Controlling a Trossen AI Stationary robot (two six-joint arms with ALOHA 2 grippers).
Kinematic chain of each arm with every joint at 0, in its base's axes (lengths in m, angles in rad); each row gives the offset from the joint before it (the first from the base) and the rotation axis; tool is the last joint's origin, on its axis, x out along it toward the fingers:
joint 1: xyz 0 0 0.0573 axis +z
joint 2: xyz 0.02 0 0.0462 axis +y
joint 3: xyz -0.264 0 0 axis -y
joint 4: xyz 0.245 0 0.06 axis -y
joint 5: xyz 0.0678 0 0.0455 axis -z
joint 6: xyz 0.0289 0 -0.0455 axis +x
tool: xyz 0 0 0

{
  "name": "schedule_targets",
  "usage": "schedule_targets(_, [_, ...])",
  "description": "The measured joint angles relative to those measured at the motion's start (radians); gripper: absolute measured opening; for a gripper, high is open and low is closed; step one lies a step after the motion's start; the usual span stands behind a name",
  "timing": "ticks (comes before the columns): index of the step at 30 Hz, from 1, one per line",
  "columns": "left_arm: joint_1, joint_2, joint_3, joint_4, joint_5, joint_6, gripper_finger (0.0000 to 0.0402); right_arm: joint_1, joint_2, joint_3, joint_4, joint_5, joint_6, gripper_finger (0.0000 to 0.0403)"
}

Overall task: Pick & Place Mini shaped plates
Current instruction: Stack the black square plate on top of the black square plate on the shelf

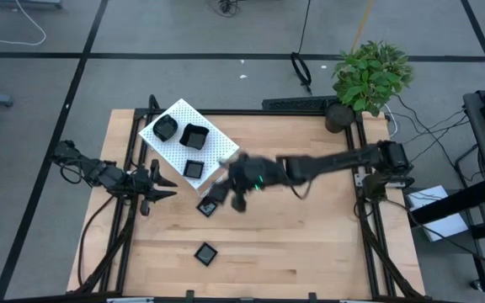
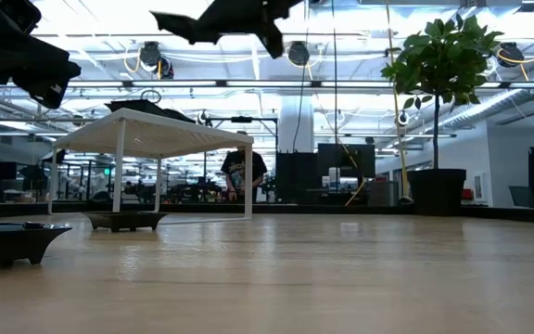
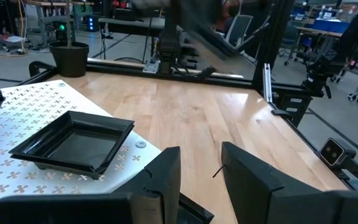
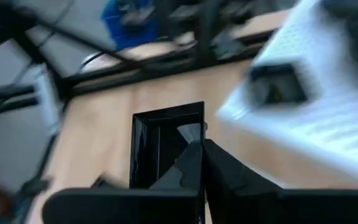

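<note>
A: The right gripper (image 1: 226,190), fingers pressed together, pinches a square plate (image 4: 166,146) just beside the white box (image 1: 183,139). Thin rim; it could slip.

B: The left gripper (image 3: 197,180) waits beside the box, fingers spread. Wooden tabletop (image 1: 310,244), busy workshop behind.

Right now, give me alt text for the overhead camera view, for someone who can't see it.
The right gripper, shut, reaches across the wooden table beside the white perforated box carrying three black mini plates. Two more plates lie on the table; the left gripper waits at the left.
</note>
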Motion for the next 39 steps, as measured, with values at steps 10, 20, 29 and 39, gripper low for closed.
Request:
schedule_targets(10, [0.0, 0.0, 0.0, -0.002, 0.0, 0.0, 0.012, -0.206, 0.034, 0.201, -0.077, -0.157, -0.065, 0.0])
schedule_targets(20, [0.0, 0.0, 0.0, -0.002, 0.0, 0.0, 0.012, -0.192, 0.209, 0.35, -0.063, -0.239, -0.176, 0.0])
schedule_targets(29, [0.0, 0.0, 0.0, -0.001, 0.008, 0.0, 0.012, -0.204, 0.303, 0.356, -0.008, -0.237, -0.192, 0.0])
schedule_targets(39, [0.0, 0.0, 0.0, -0.002, 0.008, 0.0, 0.012, -0.211, 0.333, 0.358, 0.052, -0.231, -0.218, 0.0])
